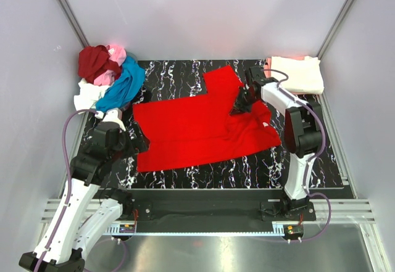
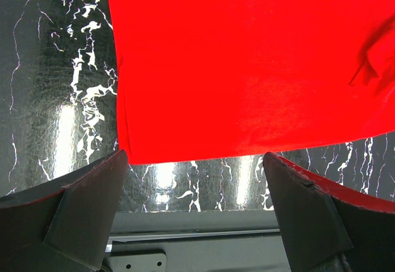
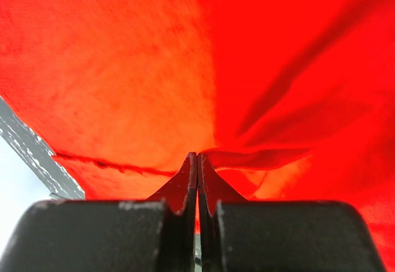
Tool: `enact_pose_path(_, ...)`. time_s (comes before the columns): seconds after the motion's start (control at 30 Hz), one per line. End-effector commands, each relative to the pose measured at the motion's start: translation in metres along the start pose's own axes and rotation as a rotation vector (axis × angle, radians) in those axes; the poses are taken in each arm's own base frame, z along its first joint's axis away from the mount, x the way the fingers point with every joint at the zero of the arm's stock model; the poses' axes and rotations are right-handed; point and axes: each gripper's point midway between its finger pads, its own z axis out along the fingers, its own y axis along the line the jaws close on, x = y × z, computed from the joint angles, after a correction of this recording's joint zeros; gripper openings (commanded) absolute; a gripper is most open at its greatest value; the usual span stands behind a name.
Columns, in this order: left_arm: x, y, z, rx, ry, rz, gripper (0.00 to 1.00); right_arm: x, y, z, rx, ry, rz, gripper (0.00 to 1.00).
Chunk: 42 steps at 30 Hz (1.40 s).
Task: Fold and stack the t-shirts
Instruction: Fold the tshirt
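**Top view only:** bright red t-shirt (image 1: 197, 127) spread on the black marbled table (image 1: 179, 78). Heap of t-shirts (image 1: 108, 78), dark red, pink, blue and white, at back left. Folded stack (image 1: 296, 73), cream, at back right.

**Right wrist view:** right gripper (image 3: 196, 161) clenched on a raised fold of the red cloth, creases running out from its tips.

**Left wrist view:** left gripper (image 2: 194, 161) spread wide, grasping nothing. The shirt's hem corner lies just ahead, between the fingers.

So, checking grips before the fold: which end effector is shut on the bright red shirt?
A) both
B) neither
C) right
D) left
C: the right end effector is pinched shut on the bright red shirt; the left end effector stands open near its edge.
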Motion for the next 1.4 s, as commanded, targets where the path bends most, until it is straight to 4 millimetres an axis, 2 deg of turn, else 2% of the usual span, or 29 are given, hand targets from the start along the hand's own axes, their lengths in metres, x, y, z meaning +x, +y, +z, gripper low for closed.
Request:
enact_pose_path(0.0,-0.011,-0.005,0.000,0.021,-0.048,-0.002,0.99,-0.007,0.029,0.000,-0.049,0.003,-0.062,0.00)
enact_pose_path(0.07,-0.011,-0.005,0.000,0.022,-0.049,-0.004,0.99,-0.006,0.030,0.010,-0.038,0.026,-0.067,0.00)
enact_pose_path(0.2,-0.011,-0.005,0.000,0.022,-0.049,-0.003,0.99,-0.020,0.049,0.017,-0.057,0.010,-0.103,0.00)
enact_pose_path(0.33,-0.011,-0.005,0.000,0.020,-0.045,-0.003,0.99,-0.026,0.051,0.028,-0.034,0.033,-0.122,0.00)
enact_pose_path(0.43,-0.011,-0.004,0.000,0.018,-0.046,-0.004,0.99,-0.030,0.045,0.035,-0.003,0.042,-0.134,0.36)
enact_pose_path(0.47,-0.011,-0.005,0.000,0.020,-0.046,-0.004,0.99,-0.031,0.043,0.037,0.012,0.042,-0.139,0.59)
enact_pose_path(0.5,-0.011,-0.005,0.001,0.019,-0.044,-0.003,0.99,-0.035,0.040,0.037,0.036,0.031,-0.155,0.65)
enact_pose_path(0.57,-0.011,-0.005,0.001,0.019,-0.042,-0.002,0.99,-0.043,0.037,0.035,0.071,0.009,-0.174,0.69)
enact_pose_path(0.63,-0.010,-0.005,0.002,0.016,-0.035,-0.003,0.99,-0.056,0.039,0.025,0.098,-0.027,-0.217,0.71)
enact_pose_path(0.67,-0.009,-0.004,0.003,0.013,-0.031,-0.001,0.99,-0.056,0.037,0.020,0.120,-0.023,-0.244,0.72)
enact_pose_path(0.7,-0.009,-0.004,0.004,0.009,-0.027,-0.002,0.99,-0.069,0.040,0.006,0.139,-0.073,-0.258,0.72)
enact_pose_path(0.73,-0.009,-0.004,0.005,0.007,-0.024,-0.001,0.99,-0.072,0.040,-0.003,0.154,-0.090,-0.263,0.72)
enact_pose_path(0.77,-0.010,-0.003,0.005,-0.001,-0.025,-0.003,0.99,-0.075,0.038,-0.021,0.167,-0.134,-0.267,0.73)
enact_pose_path(0.83,-0.010,-0.001,0.007,-0.011,-0.022,-0.006,0.99,-0.078,0.028,-0.043,0.179,-0.181,-0.236,0.75)
enact_pose_path(0.87,-0.009,-0.001,0.007,-0.013,-0.020,-0.007,0.99,-0.085,0.039,-0.077,0.130,-0.271,-0.218,0.77)
enact_pose_path(0.9,-0.009,-0.002,0.009,-0.015,-0.012,-0.006,0.99,-0.067,0.012,-0.072,0.171,-0.230,-0.181,0.77)
enact_pose_path(0.93,-0.008,-0.002,0.010,-0.015,-0.005,-0.005,0.99,-0.067,-0.005,-0.083,0.186,-0.249,-0.133,0.77)
enact_pose_path(0.97,-0.008,-0.003,0.011,-0.014,0.000,-0.007,0.99,-0.065,-0.005,-0.110,0.156,-0.309,-0.086,0.77)
enact_pose_path(1.0,-0.008,-0.003,0.011,-0.013,0.003,-0.008,0.99,-0.040,-0.036,-0.100,0.199,-0.254,-0.037,0.77)
enact_pose_path(1.03,-0.008,-0.004,0.012,-0.012,0.004,-0.010,0.99,-0.036,-0.053,-0.106,0.208,-0.262,0.012,0.77)
enact_pose_path(1.07,-0.009,-0.004,0.011,-0.011,-0.001,-0.013,0.99,-0.031,-0.054,-0.123,0.176,-0.311,0.034,0.77)
enact_pose_path(1.1,-0.009,-0.003,0.010,-0.011,-0.007,-0.015,0.99,-0.007,-0.076,-0.110,0.205,-0.257,0.066,0.76)
enact_pose_path(1.13,-0.009,-0.003,0.010,-0.011,-0.010,-0.015,0.99,0.001,-0.084,-0.110,0.206,-0.253,0.079,0.76)
enact_pose_path(1.17,-0.010,-0.003,0.009,-0.008,-0.015,-0.014,0.99,0.018,-0.096,-0.105,0.200,-0.229,0.107,0.74)
enact_pose_path(1.23,-0.010,-0.004,0.008,-0.003,-0.021,-0.015,0.99,0.033,-0.103,-0.096,0.157,-0.189,0.146,0.73)
enact_pose_path(1.27,-0.010,-0.004,0.007,-0.001,-0.022,-0.014,0.99,0.046,-0.106,-0.083,0.059,-0.127,0.198,0.72)
enact_pose_path(1.33,-0.010,-0.004,0.007,-0.002,-0.020,-0.013,0.99,0.054,-0.109,-0.065,-0.025,-0.071,0.270,0.68)
enact_pose_path(1.37,-0.009,-0.004,0.007,-0.002,-0.017,-0.011,0.99,0.069,-0.112,-0.056,-0.049,-0.019,0.287,0.67)
